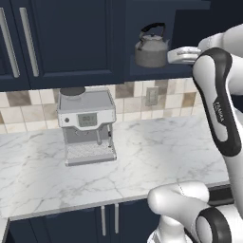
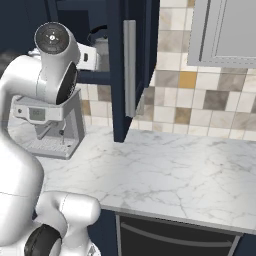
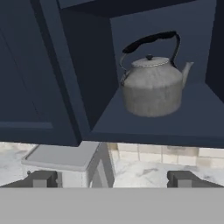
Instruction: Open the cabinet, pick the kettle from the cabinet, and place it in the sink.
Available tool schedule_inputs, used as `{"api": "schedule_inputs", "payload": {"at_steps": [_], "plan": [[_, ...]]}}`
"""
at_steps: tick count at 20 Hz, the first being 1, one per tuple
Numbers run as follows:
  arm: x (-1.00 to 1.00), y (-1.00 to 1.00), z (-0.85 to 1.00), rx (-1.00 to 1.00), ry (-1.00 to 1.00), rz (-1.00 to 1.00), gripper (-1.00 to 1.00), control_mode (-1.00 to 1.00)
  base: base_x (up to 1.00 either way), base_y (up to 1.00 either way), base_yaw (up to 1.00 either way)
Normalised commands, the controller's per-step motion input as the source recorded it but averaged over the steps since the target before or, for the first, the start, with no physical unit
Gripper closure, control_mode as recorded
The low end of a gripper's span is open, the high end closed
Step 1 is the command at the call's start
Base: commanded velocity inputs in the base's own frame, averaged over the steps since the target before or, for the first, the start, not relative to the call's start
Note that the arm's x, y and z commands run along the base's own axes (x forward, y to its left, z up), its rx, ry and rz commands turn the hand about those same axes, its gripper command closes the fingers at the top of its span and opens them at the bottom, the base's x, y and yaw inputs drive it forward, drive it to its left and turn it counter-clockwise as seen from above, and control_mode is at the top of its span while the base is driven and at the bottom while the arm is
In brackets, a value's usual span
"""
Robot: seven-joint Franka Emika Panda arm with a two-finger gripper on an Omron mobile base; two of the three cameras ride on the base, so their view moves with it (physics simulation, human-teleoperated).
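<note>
The navy cabinet (image 3: 153,127) stands open, and its door (image 2: 119,75) with the long silver bar handle (image 2: 129,67) is swung out edge-on over the counter. On the cabinet's shelf the grey kettle (image 3: 152,87) stands upright, black arched handle on top and spout to the right in the hand view. It also shows as the kettle (image 1: 152,47) in the left base view. My gripper (image 3: 113,179) is open, level with the shelf's front edge and a short way in front of the kettle, touching nothing. Its fingertips (image 3: 41,179) are spread wide. The sink is out of view.
A boxy silver coffee machine (image 1: 87,126) stands on the white marble counter (image 1: 156,156) below and left of the open cabinet. Closed navy cabinets (image 1: 61,38) lie to the left. A pale grey cabinet (image 2: 225,32) hangs to the right, over tiled backsplash.
</note>
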Motion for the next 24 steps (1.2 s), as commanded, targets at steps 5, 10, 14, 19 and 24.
{"api": "schedule_inputs", "payload": {"at_steps": [5, 10, 14, 19, 24], "plan": [[0.36, 0.11, 0.08, -0.11, 0.00, 0.04, -1.00, -1.00, 0.00, 0.00, 0.00], [0.34, 0.10, 0.05, -0.13, -0.04, 0.00, -1.00, -1.00, 0.00, 0.00, 0.00], [0.24, 0.06, -0.06, -0.10, -0.12, 0.00, -1.00, -1.00, 0.00, 0.00, 0.00], [0.34, 0.02, 0.00, -0.03, -0.13, 0.00, -1.00, -1.00, 0.00, 0.00, 0.00], [0.36, 0.00, 0.10, 0.00, -0.02, 0.00, -1.00, -1.00, 0.00, 0.00, 0.00]]}}
